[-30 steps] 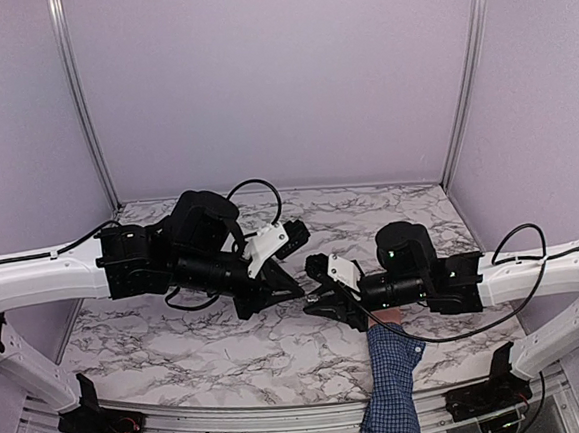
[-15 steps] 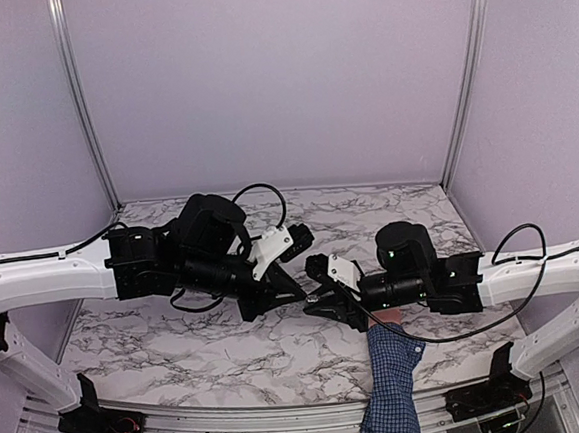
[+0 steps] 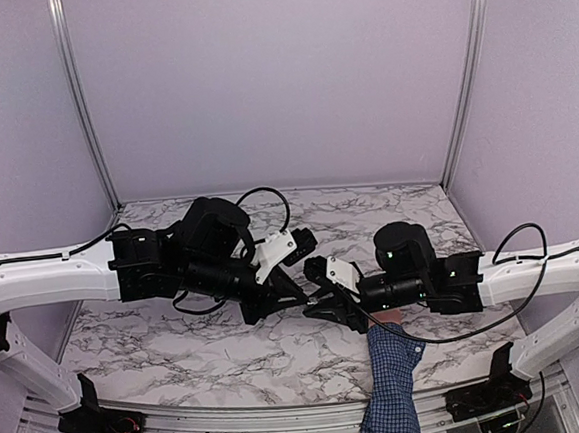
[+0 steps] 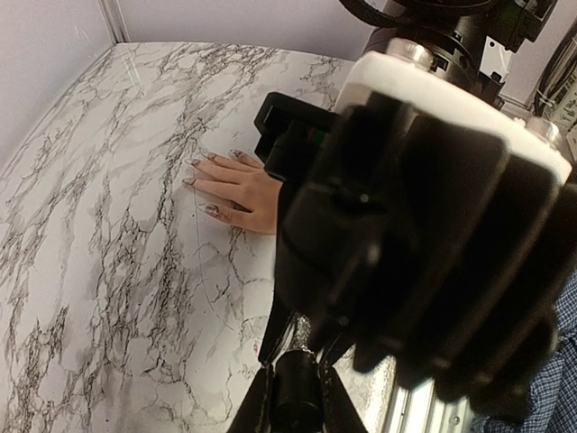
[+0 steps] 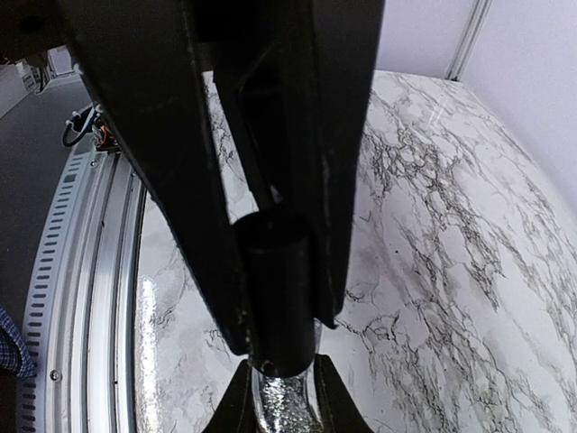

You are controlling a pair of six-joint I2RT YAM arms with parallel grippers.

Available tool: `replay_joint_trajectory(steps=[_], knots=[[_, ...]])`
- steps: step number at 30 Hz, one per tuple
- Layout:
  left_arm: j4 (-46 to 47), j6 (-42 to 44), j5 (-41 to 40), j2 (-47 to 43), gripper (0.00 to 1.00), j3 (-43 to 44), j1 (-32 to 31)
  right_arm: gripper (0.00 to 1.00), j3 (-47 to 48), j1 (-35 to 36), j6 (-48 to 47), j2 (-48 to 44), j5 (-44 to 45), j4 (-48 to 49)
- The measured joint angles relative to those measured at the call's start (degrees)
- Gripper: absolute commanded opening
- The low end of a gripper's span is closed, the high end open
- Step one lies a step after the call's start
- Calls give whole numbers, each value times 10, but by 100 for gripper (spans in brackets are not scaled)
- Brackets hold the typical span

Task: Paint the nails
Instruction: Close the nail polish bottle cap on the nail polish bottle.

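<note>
Sliding in from the left, the left tool (image 4: pixel 293 410) now meets the right tool (image 5: pixel 281 406) over the middle of the worktop (image 4: pixel 108 271). A second ago there was a gap between them. The left tool is pressed tight on the dark cap (image 5: pixel 279 289). The right tool pinches the shiny grey bottle (image 4: pixel 302 329), and the cap sits right on top of it. I think this is a dip for more paint, so no nail gets painted yet. The nails (image 4: pixel 189 180) are on the hand (image 4: pixel 243 185) lying flat on the worktop, fingers spread, under the right arm, near both tools but not touching them.
</note>
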Motion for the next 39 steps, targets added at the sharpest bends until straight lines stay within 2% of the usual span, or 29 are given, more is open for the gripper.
replay_joint_trajectory(steps=[10, 16, 23, 30, 34, 39], knots=[[-9, 2, -11, 7, 8, 11, -8, 0, 0, 0, 0, -6, -2, -11], [-12, 3, -16, 3, 22, 18, -10, 0, 0, 0, 1, -14, -4, -5], [-14, 4, -15, 2, 30, 24, -11, 0, 0, 2, 3, -20, -18, 28], [-19, 2, -16, -3, 49, 29, -10, 0, -2, 3, 7, -27, -24, 38], [-17, -6, -21, -24, 55, 26, -12, 0, -13, 3, 20, -37, -23, 61], [36, -21, -34, -90, 58, -25, -12, 0, -33, -2, 44, -46, -24, 83]])
